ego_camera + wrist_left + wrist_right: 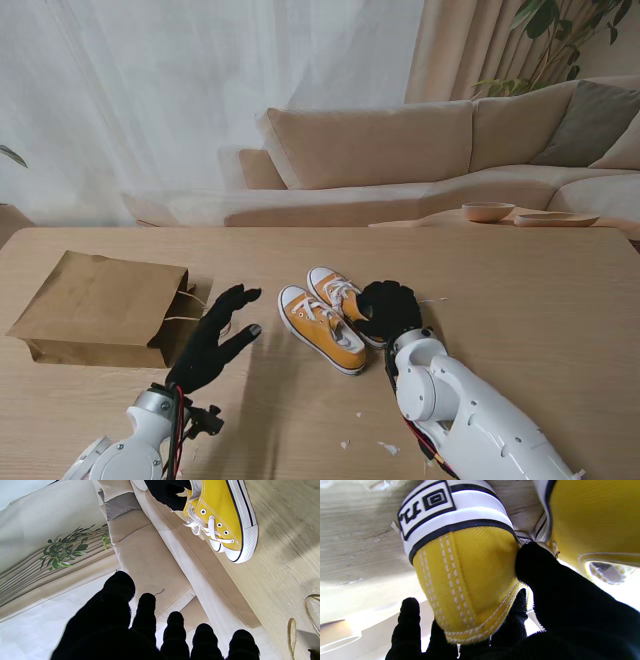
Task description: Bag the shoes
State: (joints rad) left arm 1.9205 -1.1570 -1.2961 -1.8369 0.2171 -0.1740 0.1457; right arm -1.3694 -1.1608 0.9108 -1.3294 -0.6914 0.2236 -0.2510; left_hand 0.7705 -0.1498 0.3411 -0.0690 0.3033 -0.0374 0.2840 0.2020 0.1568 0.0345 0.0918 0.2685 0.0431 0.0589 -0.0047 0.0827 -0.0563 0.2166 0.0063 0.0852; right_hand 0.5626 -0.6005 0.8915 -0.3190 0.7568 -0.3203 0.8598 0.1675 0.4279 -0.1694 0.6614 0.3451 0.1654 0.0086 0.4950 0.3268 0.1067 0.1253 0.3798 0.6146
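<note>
Two yellow canvas sneakers with white rubber soles, dark sole stripes and white laces sit side by side near the middle of the table (pixel 520 300), toes pointing away from me and a bit left. The left shoe (pixel 322 329) lies flat on its sole, nothing touching it. The right shoe (pixel 338 291) is just beside it, its heel end covered by the right hand (pixel 388 308).

Right wrist view: the heel of the right shoe (pixel 460 562) fills the frame (white heel patch with a black logo, double white stitching down the yellow back). The thumb (pixel 540 565) presses against one side of the heel, and the other fingers (pixel 408 620) curl around the collar from the far side, one of them lying beside the heel rather than on it. So the right hand is wrapped on that shoe's heel; sole looks to be on the table, though I cannot tell if it is lifted at all. The other shoe shows at the frame's edge.

The left hand (pixel 212 341) hovers over the table between the shoes and the brown paper bag (pixel 100 310), fingers spread apart and holding nothing. The bag lies flat on its side at the table's left, its mouth and twine handles facing toward the shoes. Left wrist view shows the spread fingertips (pixel 120 585) and the yellow shoe's toe (pixel 225 517).

Beige sofa (pixel 420 150) behind the table.
</note>
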